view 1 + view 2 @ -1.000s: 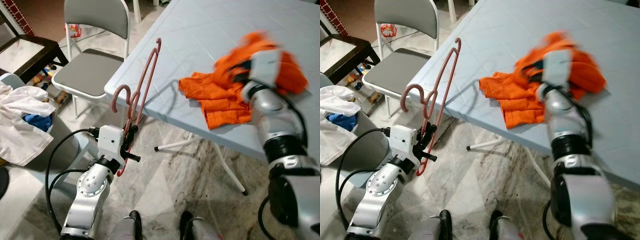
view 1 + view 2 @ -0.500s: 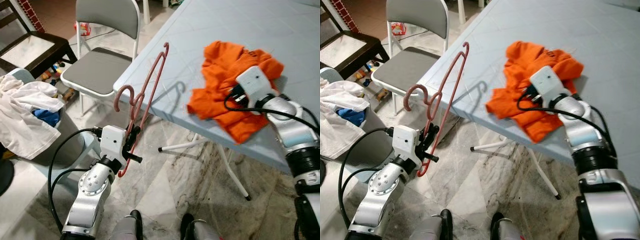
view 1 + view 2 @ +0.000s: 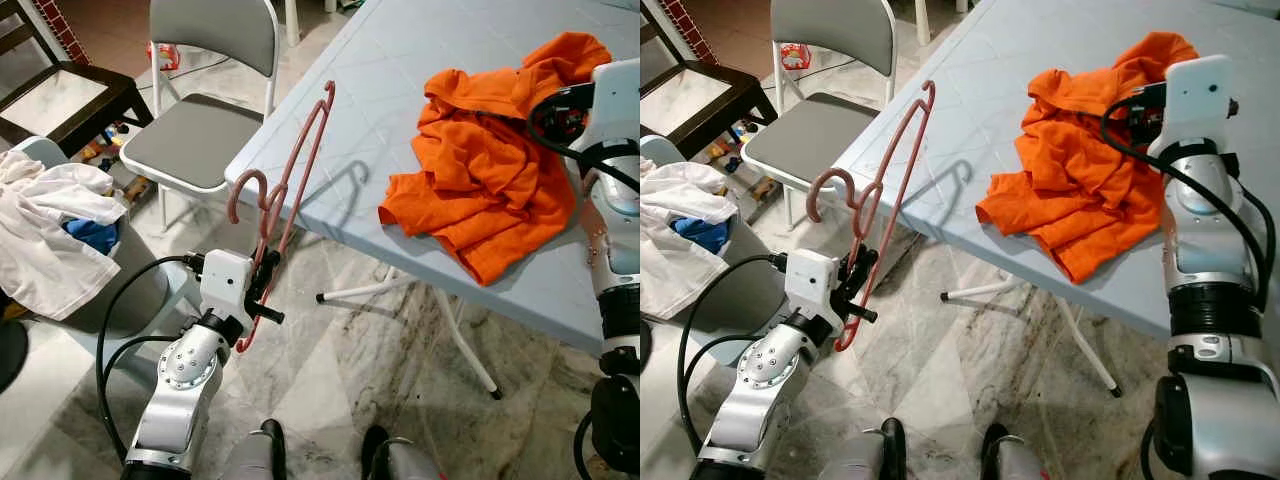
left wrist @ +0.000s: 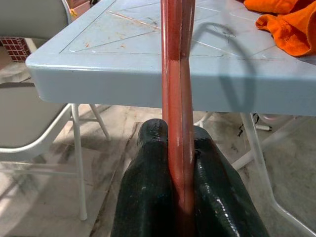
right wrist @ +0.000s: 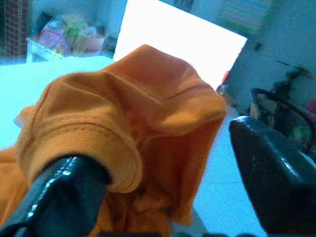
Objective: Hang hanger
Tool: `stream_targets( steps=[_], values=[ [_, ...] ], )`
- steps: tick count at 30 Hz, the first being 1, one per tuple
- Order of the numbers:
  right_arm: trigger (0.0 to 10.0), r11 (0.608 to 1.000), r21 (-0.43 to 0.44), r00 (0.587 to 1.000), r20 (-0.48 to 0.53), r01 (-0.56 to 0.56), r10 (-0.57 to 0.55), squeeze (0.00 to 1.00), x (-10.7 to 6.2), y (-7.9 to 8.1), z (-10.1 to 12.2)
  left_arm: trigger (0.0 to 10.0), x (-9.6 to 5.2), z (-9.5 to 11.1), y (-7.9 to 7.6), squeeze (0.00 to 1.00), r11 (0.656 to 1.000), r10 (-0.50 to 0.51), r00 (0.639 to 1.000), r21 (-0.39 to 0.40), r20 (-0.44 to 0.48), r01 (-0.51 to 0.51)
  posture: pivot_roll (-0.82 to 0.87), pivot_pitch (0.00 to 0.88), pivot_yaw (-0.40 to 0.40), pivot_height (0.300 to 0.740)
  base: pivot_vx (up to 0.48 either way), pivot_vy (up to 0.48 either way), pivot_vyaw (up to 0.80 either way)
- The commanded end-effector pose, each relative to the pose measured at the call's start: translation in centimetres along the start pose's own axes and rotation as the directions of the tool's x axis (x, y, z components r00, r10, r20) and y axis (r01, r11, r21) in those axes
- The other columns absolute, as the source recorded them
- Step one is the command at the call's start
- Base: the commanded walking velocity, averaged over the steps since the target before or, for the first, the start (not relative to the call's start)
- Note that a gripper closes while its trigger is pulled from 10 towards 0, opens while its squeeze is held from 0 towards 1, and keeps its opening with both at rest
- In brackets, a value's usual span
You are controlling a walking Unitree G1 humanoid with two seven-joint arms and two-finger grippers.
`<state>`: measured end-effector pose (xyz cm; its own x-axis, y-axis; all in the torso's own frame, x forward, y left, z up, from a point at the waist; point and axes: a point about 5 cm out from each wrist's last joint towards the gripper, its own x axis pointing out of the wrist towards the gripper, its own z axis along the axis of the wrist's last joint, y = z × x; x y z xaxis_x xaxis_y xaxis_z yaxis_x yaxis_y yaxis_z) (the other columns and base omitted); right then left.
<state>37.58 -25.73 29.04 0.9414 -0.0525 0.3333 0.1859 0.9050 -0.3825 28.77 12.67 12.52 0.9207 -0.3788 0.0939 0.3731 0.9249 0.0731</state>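
Note:
A pink-red hanger (image 3: 290,180) stands upright beside the near corner of the light blue table (image 3: 400,60), its hook curling to the left. My left gripper (image 3: 262,290) is shut on the hanger's lower bar; in the left wrist view the bar (image 4: 177,98) runs between both black fingers (image 4: 148,163). An orange shirt (image 3: 480,170) lies crumpled on the table. My right gripper (image 3: 1140,110) hovers at the shirt's far right edge. Seen from the right wrist, its fingers stand wide apart (image 5: 163,153), with a fold of the orange cloth (image 5: 133,98) draped over one finger (image 5: 69,182).
A grey folding chair (image 3: 195,140) stands left of the table corner. White and blue laundry (image 3: 45,230) is heaped on a grey basket at the left. A dark wooden chair (image 3: 60,95) sits at the far left. The folding table's white legs (image 3: 440,320) cross the marble floor.
My right arm has swung to the right and away across the table, and the orange shirt has shifted with it, one fold lifted. The left arm and hanger have held still.

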Motion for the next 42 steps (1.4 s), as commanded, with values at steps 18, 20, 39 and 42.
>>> stream_targets(
  steps=[18, 20, 39, 42],
  values=[
    [10.0, 0.775, -0.381, 0.863, -0.26, -0.503, 0.433, 1.0, -5.1, -1.5, -2.6, 10.0, -0.2, -1.2, 0.0, 0.0, 1.0, -0.007, 0.999, 0.008, -0.052, 0.008, 0.07, 0.251, 0.064, 0.74, 0.0, 0.0, 0.0],
    [10.0, 0.769, -0.361, 0.848, -0.28, -0.527, 0.45, 1.0, -5.5, -1.8, -2.7, 10.0, -0.1, -1.2, 0.0, 0.0, 1.0, -0.011, 0.999, 0.008, -0.052, 0.011, 0.07, 0.249, 0.066, 0.74, 0.0, 0.0, 0.0],
    [10.0, 0.975, 0.162, 0.979, -0.11, -0.15, 0.169, 1.0, -7.5, -0.6, -3.8, 10.0, 0.5, -0.7, -0.3, 0.0, 1.0, -0.029, 0.999, 0.011, -0.024, 0.029, 0.05, 0.249, 0.07, 0.74, 0.0, 0.0, 0.0],
    [10.0, 0.956, 0.293, 0.985, -0.155, -0.033, 0.082, 1.0, -9.2, 2.2, -5.5, 10.0, 0.8, -0.8, -0.3, 0.0, 1.0, -0.01, 1.0, 0.015, -0.028, 0.011, 0.03, 0.242, 0.079, 0.74, 0.0, 0.0, 0.0]
  ],
)
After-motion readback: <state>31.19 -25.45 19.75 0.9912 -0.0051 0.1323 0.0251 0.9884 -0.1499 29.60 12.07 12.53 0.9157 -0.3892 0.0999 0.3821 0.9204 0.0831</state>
